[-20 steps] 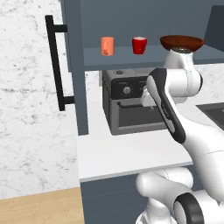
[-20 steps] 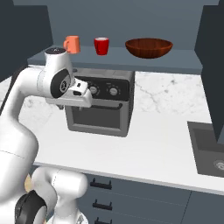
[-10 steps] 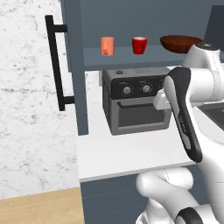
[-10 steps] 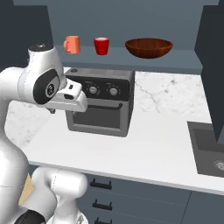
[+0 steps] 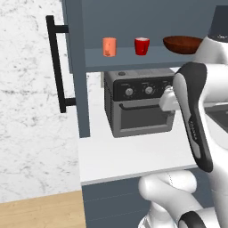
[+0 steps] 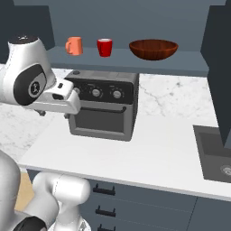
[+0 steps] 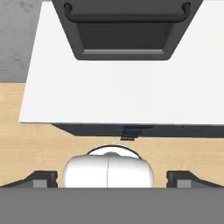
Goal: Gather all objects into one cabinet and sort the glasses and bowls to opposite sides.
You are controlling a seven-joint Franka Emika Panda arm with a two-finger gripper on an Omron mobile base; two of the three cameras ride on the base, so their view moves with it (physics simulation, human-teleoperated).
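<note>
Toaster oven sits under the cabinet shelf; gripper gapes wide, empty, above counter.

Cabinet shelf, slate blue-grey, is carrying three vessels in a row. Orange tumbler is standing nearest the shelf's left end; red cup is standing just beside it, apart, not touching. Dark brown bowl is sitting well apart from the cup, toward the right end.

White counter below is carrying a dark toaster oven, set back toward its rear edge. A sink is sitting recessed at the counter's right end.
</note>
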